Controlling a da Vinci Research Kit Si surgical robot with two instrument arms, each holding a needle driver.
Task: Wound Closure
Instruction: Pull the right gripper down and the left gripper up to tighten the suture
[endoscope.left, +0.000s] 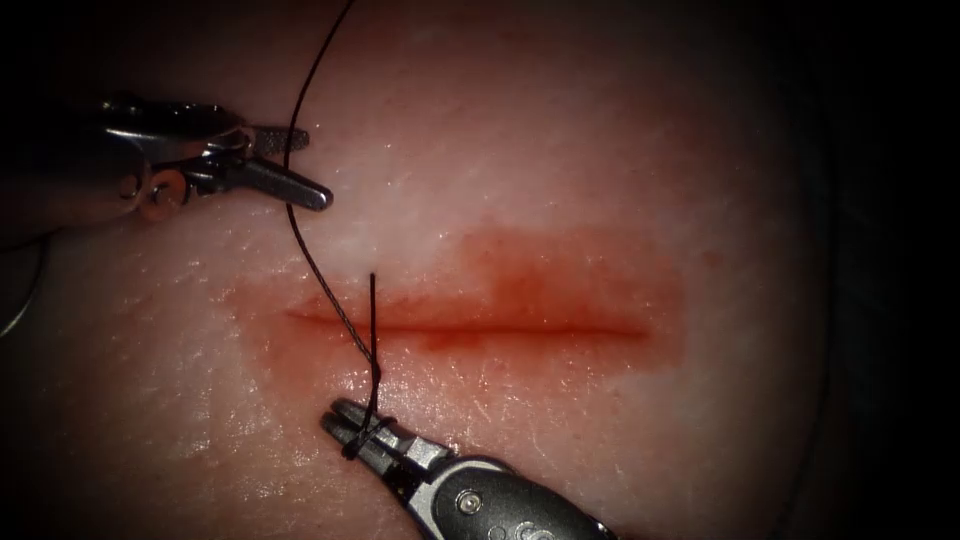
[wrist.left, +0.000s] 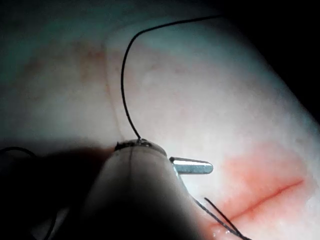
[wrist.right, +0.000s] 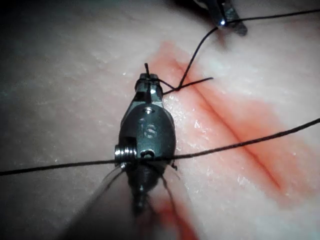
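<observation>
Right claw (endoscope.left: 350, 428), below the cut (endoscope.left: 470, 328) near its left end: jaws pressed together, thread (endoscope.left: 372, 345) wound around them, a short free end standing up across the cut. Left claw (endoscope.left: 295, 165), above the cut and to its left: jaws spread, the long strand running between them, off the top edge and down to the cut. Tissue (endoscope.left: 560, 130): pale, with red fluid (endoscope.left: 540, 285) staining both sides of the cut; needle not identified.
</observation>
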